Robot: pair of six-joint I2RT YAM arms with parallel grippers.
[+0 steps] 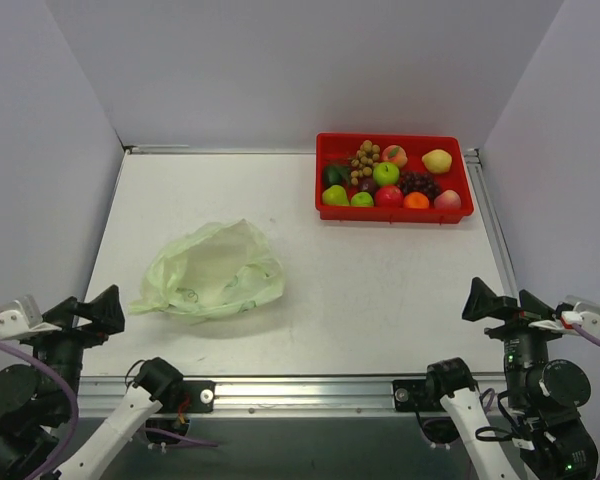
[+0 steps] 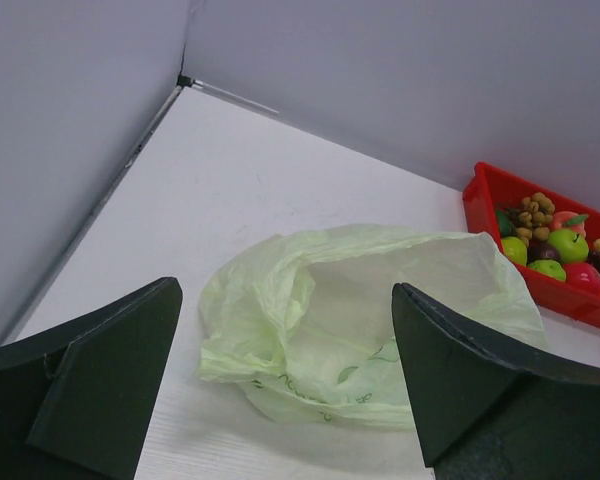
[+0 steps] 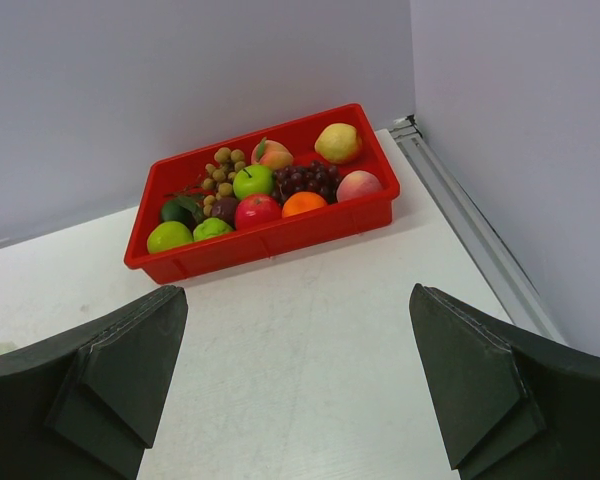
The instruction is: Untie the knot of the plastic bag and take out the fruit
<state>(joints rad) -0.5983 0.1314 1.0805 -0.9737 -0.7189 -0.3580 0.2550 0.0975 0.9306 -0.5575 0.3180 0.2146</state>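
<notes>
The pale green plastic bag (image 1: 212, 272) lies slack and crumpled on the left half of the table, its mouth gaping in the left wrist view (image 2: 380, 320). I cannot make out the knot in any view. The fruit (image 1: 388, 185) sits in the red tray (image 1: 394, 214) at the back right: a purple grape bunch (image 3: 305, 180), plus red, orange, pink and green pieces. My left gripper (image 1: 102, 307) is open high above the table, well away from the bag, holding nothing. My right gripper (image 1: 485, 300) is open over bare table, facing the tray (image 3: 270, 245).
A tan longan cluster (image 1: 365, 158) and a yellow lemon-like fruit (image 1: 437, 161) also lie in the tray. Grey walls close the table on the left, back and right. A metal rail (image 1: 490, 225) runs along the right edge.
</notes>
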